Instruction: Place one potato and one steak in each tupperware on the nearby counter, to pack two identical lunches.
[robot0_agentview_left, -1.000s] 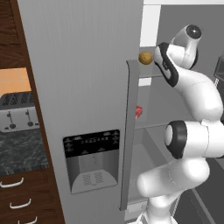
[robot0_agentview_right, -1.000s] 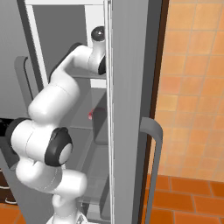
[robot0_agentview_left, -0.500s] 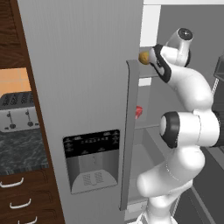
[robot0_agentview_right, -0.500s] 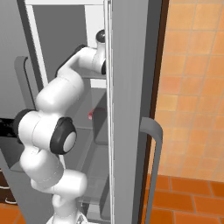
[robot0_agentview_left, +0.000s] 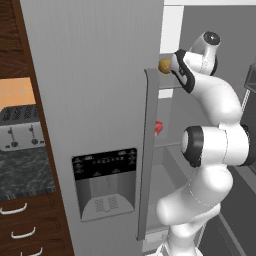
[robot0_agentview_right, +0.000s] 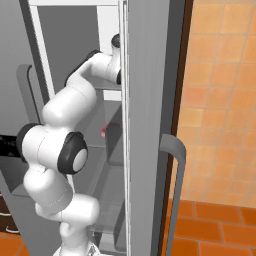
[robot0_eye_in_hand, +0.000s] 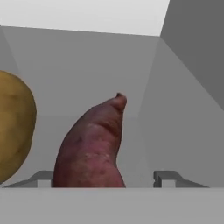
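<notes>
I have the arm reached high into the open fridge (robot0_agentview_left: 100, 100), its pincer (robot0_eye_in_hand: 103, 181) spread either side of a reddish sweet potato (robot0_eye_in_hand: 94, 148) on the shelf, the yellow potato (robot0_eye_in_hand: 13, 131) just left, ready for pinching.

Arm: my white arm (robot0_agentview_right: 65, 150) rises from the lower left and reaches up into the open fridge.
Fridge door: grey door (robot0_agentview_right: 147, 100) edge-on at centre, curved handle (robot0_agentview_right: 175, 165) low on its right.
Shelf: a small red item (robot0_agentview_right: 104, 131), too blurred to identify.
Wall: orange tiles (robot0_agentview_right: 220, 100) at right.
</notes>
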